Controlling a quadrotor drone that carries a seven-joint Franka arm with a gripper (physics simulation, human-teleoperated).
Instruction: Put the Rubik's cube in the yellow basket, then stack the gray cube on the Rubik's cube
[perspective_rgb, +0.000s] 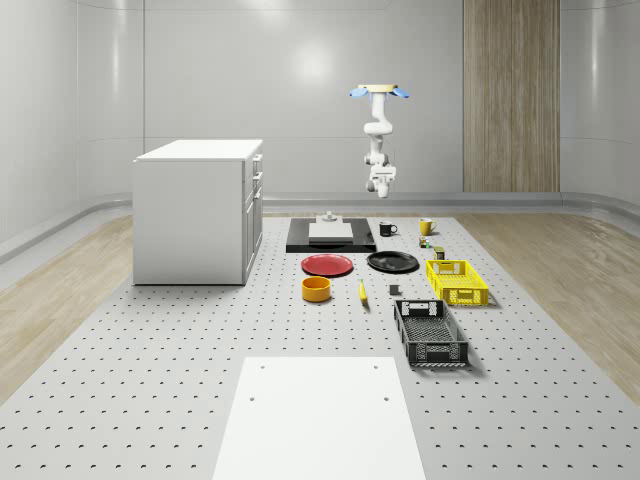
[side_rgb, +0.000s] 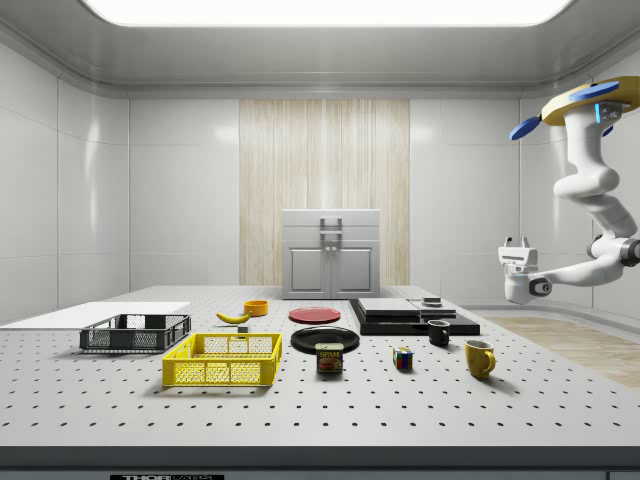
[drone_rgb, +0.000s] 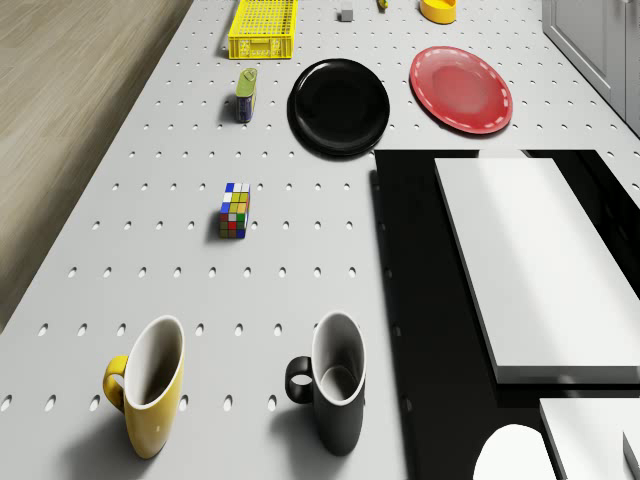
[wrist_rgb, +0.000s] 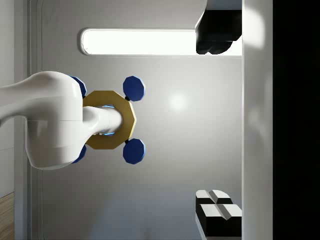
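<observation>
Two fingers of my gripper (wrist_rgb: 218, 127) stand well apart, with nothing between them; the wrist view looks up between them at my own drone body (wrist_rgb: 107, 120) against the ceiling. I hover high above the far end of the perforated table (perspective_rgb: 150, 380), arm (side_rgb: 595, 215) hanging down, bent at the elbow, forearm reaching level, gripper (side_rgb: 517, 245) turned upward, well clear of everything. The Rubik's cube (drone_rgb: 235, 211) sits on the table between the yellow mug (drone_rgb: 150, 385) and the green can (drone_rgb: 246, 94), apart from both. The yellow basket (drone_rgb: 263, 28) lies beyond the can, cut off at the drone view's edge. The gray cube (drone_rgb: 347, 14) is a small speck beside it.
</observation>
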